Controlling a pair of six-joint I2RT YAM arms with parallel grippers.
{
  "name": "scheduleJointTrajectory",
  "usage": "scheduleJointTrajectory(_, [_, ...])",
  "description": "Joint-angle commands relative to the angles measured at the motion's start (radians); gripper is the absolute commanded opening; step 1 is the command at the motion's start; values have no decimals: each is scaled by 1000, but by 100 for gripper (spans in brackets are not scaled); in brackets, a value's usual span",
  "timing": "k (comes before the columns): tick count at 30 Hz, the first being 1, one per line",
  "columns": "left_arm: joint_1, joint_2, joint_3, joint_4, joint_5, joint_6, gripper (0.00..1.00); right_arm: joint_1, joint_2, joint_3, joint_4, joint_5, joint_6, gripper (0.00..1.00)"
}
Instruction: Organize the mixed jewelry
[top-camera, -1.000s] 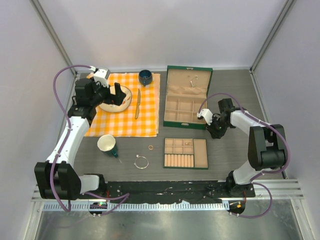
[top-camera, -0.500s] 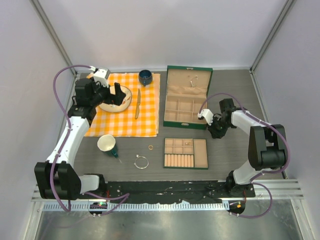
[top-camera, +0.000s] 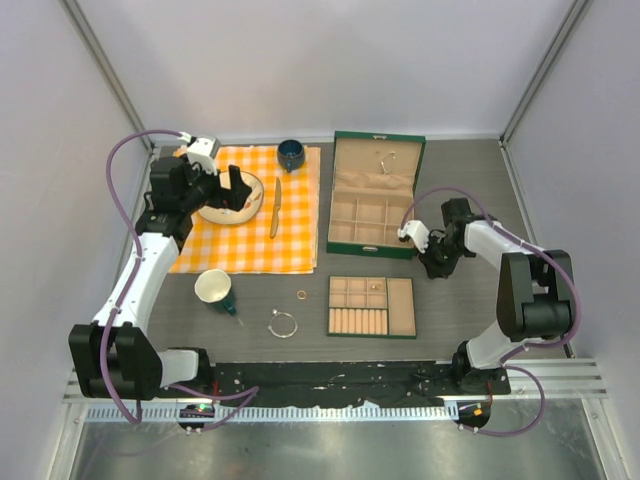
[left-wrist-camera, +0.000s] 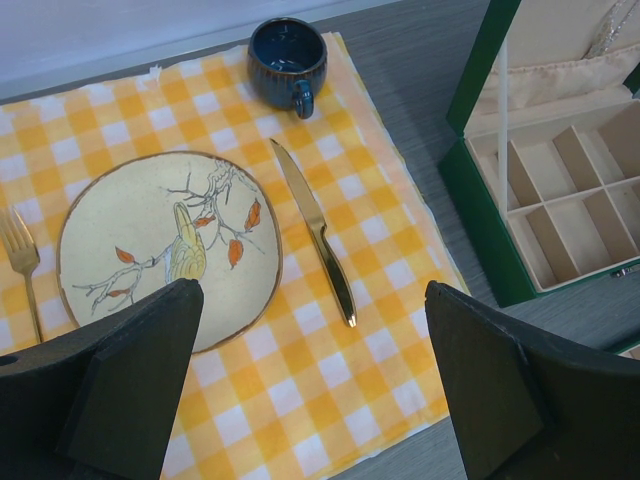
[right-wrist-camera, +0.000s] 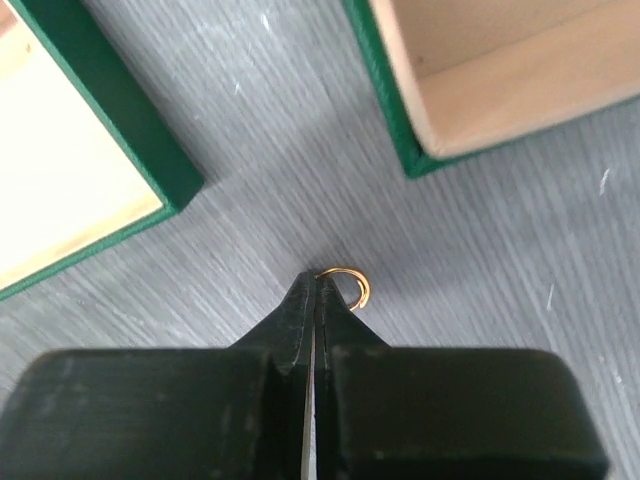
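Now, R gripper (right-wrist-camera: 315, 285) pinched on edge of gold ring (right-wrist-camera: 359, 284), L gripper (left-wrist-camera: 312, 300) wide apart over plate (left-wrist-camera: 100, 215).

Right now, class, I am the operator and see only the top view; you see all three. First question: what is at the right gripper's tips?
Observer: A small gold ring, lying on the table between the box and the tray.
Operator: Are the jaws shut?
Observer: Yes. The right gripper is shut, with its tips over one edge of the ring. I cannot tell whether they pinch it.
Operator: Does my view hide anything by the plate?
Observer: A gold fork lies left of it on the checked cloth.
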Motion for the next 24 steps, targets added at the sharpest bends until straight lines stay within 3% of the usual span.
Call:
scheduleJointTrajectory(1, [0,-19,9,15,26,11,100,-25,-21,13,-195,82,-27,1])
scheduleJointTrajectory(8, [-2,-19,27,-17,181,7,100,-16,-101,225,-483,-165,-40,1])
scheduleJointTrajectory(17, [-11,-17,43,40,465,-107,100,55,-53,581,-828,-523,-111,1])
scheduleJointTrajectory(24, [-106,6,35,131,548,-187,100,311,-4,753,-807,-618,19,1])
